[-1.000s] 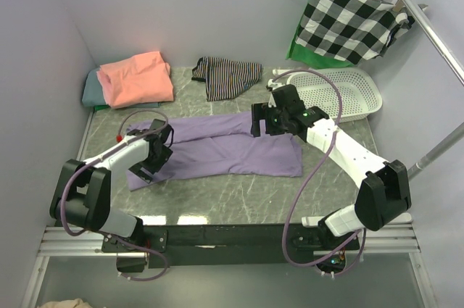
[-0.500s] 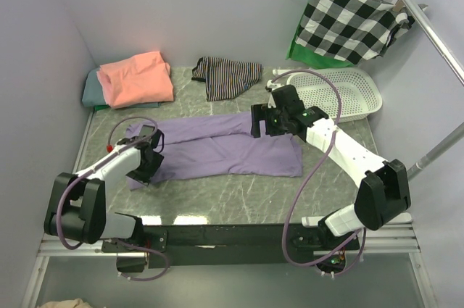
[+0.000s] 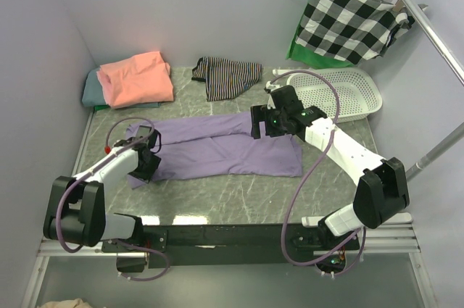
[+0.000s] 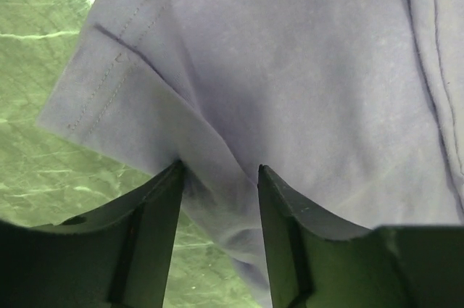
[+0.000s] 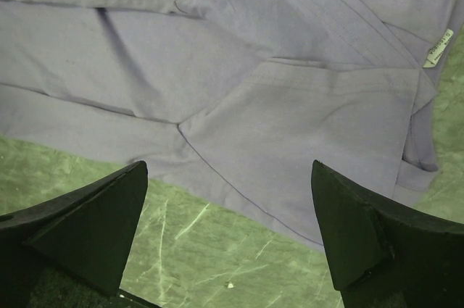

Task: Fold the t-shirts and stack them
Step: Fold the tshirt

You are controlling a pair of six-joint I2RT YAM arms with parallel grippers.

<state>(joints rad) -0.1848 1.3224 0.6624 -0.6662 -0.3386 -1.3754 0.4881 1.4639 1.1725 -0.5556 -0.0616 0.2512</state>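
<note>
Lavender t-shirt (image 3: 225,150) spread across mid desk (image 3: 239,192), left-end fold bunched between my half-closed left fingers (image 4: 145,228), grip I cannot confirm, right fingers (image 5: 87,214) wide open, empty, above its right end.

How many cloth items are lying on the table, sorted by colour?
Lavender t-shirt: 1
Salmon-pink t-shirt: 1
Grey-teal t-shirt: 1
Black-and-white striped cloth: 1
Green cloth: 1
Total: 5
</note>
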